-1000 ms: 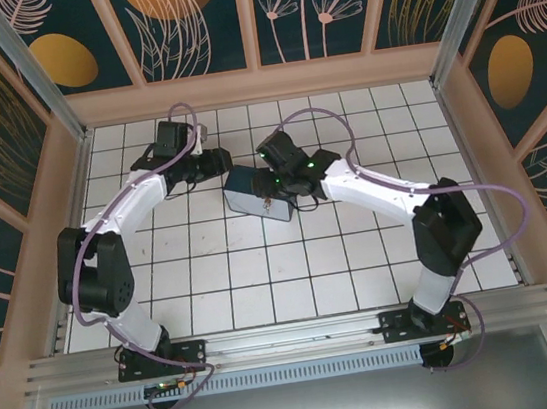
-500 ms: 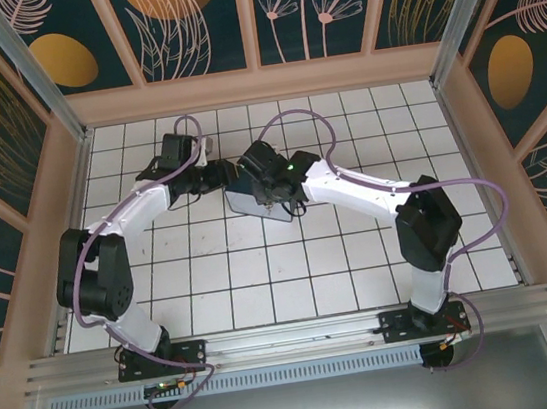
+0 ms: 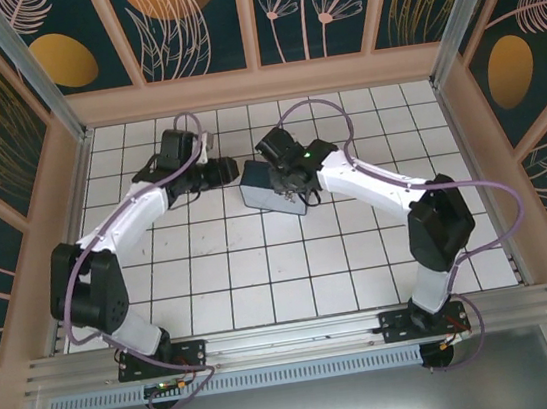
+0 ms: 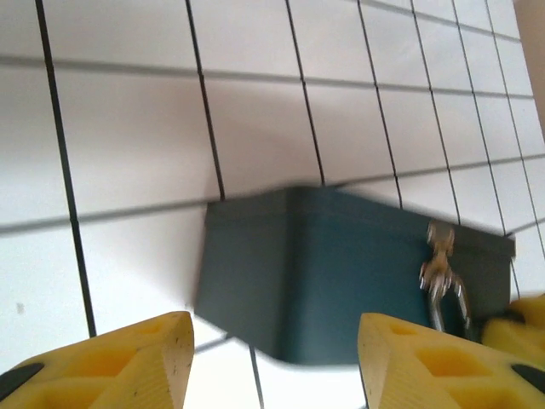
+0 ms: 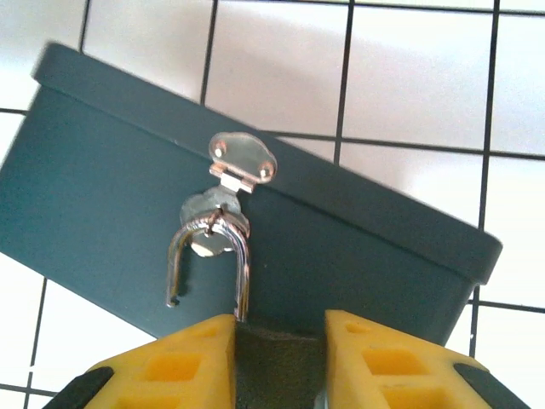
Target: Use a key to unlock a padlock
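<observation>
right gripper [image 5: 279, 336] is clamped on the padlock [image 5: 278, 368] – the dark body is pinched between the two yellow fingers [image 5: 170, 368] at the bottom of the right wrist view. the silvery shackle [image 5: 243, 273] is threaded through the hasp [image 5: 243, 160] on a long side wall of a dark teal box [image 5: 102, 196]. one leg runs down into the body. the other ends free just above one finger, so the shackle is seen sprung out on that side. the hasp is fixed just under the lid rim. the box is set at a slant to the grid lines of the white tiled floor [image 5: 409, 77].

left gripper [image 4: 272, 366] is held apart, with nothing between its fingertips – it is pointed at the box from close by, well above the floor. hasp and shackle are seen at the right of that view, blurred, with a yellow finger of the other gripper just beside them.

from above, the box is found mid-floor toward the back wall. the left gripper is just beside its left end and the right gripper is on its near side.
</observation>
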